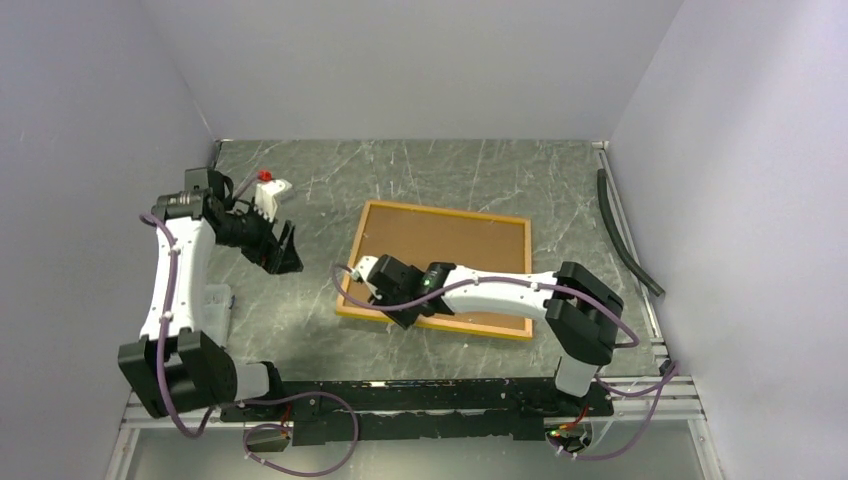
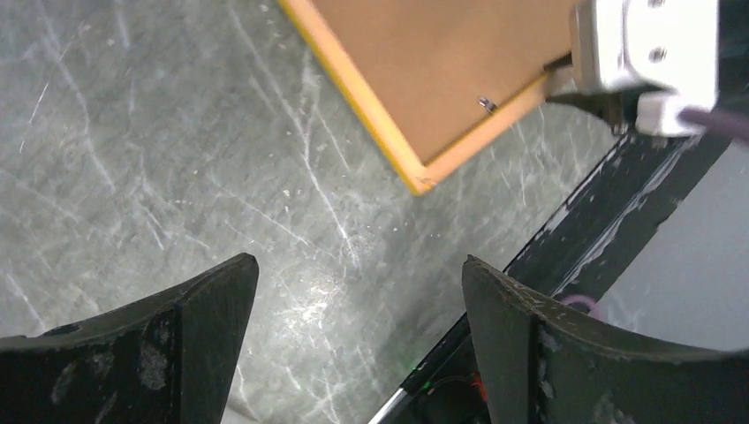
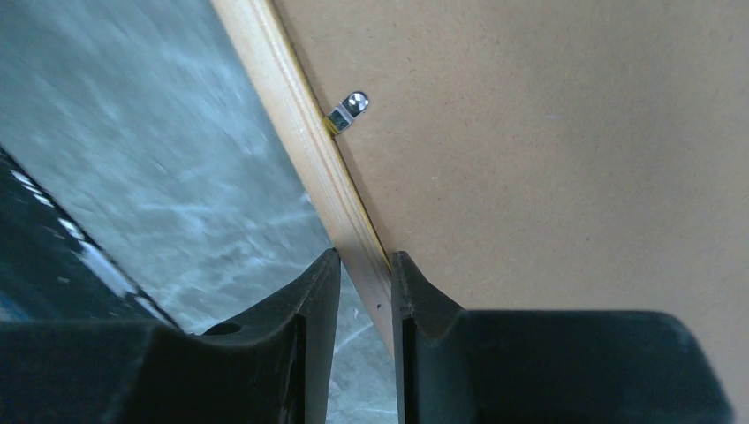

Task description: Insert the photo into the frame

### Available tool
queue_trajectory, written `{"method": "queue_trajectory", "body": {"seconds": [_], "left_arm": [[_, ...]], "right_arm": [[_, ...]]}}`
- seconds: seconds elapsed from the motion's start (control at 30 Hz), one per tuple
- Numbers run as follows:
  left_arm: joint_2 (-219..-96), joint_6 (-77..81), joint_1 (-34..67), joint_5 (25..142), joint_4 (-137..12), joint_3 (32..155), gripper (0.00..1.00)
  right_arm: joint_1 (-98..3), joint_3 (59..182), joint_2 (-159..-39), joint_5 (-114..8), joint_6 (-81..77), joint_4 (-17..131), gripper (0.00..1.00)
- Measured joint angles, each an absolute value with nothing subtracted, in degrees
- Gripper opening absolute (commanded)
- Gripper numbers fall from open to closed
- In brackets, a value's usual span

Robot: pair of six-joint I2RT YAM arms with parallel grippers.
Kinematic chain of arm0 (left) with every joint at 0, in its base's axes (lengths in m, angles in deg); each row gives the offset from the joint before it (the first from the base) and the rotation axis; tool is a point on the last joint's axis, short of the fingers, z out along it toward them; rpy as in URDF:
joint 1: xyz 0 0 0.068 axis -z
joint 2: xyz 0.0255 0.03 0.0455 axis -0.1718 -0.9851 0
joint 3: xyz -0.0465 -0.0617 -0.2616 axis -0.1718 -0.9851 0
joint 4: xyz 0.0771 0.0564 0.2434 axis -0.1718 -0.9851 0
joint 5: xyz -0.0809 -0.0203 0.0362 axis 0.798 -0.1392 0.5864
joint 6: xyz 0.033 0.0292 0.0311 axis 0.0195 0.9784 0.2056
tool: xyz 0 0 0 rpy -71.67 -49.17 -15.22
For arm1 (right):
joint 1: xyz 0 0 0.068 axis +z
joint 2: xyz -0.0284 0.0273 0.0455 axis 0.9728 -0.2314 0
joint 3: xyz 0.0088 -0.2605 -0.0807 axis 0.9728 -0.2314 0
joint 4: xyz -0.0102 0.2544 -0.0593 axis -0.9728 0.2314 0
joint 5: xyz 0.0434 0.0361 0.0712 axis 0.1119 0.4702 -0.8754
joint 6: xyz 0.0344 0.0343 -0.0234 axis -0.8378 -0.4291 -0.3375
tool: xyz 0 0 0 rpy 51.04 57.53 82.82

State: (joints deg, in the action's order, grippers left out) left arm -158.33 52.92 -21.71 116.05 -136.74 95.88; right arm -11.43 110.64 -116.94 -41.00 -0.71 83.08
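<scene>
Frame (image 1: 450, 211) lies back-up on the table (image 1: 320, 180), its brown backing board (image 1: 450, 250) showing and its long sides running left to right. Right gripper (image 3: 364, 265) is pinched narrow on the near long rail beside its left corner. Left gripper (image 2: 358, 274) hangs wide and empty, well apart to the left; no photo is visible.

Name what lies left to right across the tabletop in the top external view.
left gripper → frame, lying back side up → black hose along the right wall.
</scene>
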Motion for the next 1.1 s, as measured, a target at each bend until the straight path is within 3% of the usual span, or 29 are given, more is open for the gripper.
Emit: {"method": "queue_trajectory", "body": {"seconds": [0.1,0.4,0.43,0.53,0.63,0.73,0.93,1.1], "left_arm": [[-153.85,58.78,-19.08,115.83,-136.26,92.2,0.94],[-141.04,72.0,-5.53,105.86,-128.98,82.7,0.95],[-141.04,73.09,-4.37,105.01,-128.2,82.72,0.95],[-141.09,75.56,-0.22,102.12,-126.34,82.56,0.95],[-139.73,76.7,2.12,100.77,-123.54,80.49,0.95],[-136.13,77.22,2.14,99.59,-120.92,75.07,0.95],[-130.88,80.46,2.2,98.3,-118.01,68.03,0.95],[-129.24,84.02,2.2,97.84,-115.98,64.93,0.95]], "right_arm": [[-11.89,117.26,-117.56,-42.09,-0.56,85.29,0.0],[-17.77,132.14,-117.51,-53.34,-3.68,86.56,0.0],[-18.66,132.47,-117.51,-54.61,-4.08,86.65,0.02],[-21.35,132.95,-117.51,-57.41,-4.89,87.48,0.21],[-22.45,130.29,-116.7,-57.93,-5.21,86.43,0.35],[-22.03,122.88,-114.1,-58.0,-4.8,84.96,0.42],[-20.85,110.11,-113.21,-57.78,-4.43,81.95,0.44],[-18.93,108.6,-114.71,-56.43,-4.47,78.73,0.46]]}}
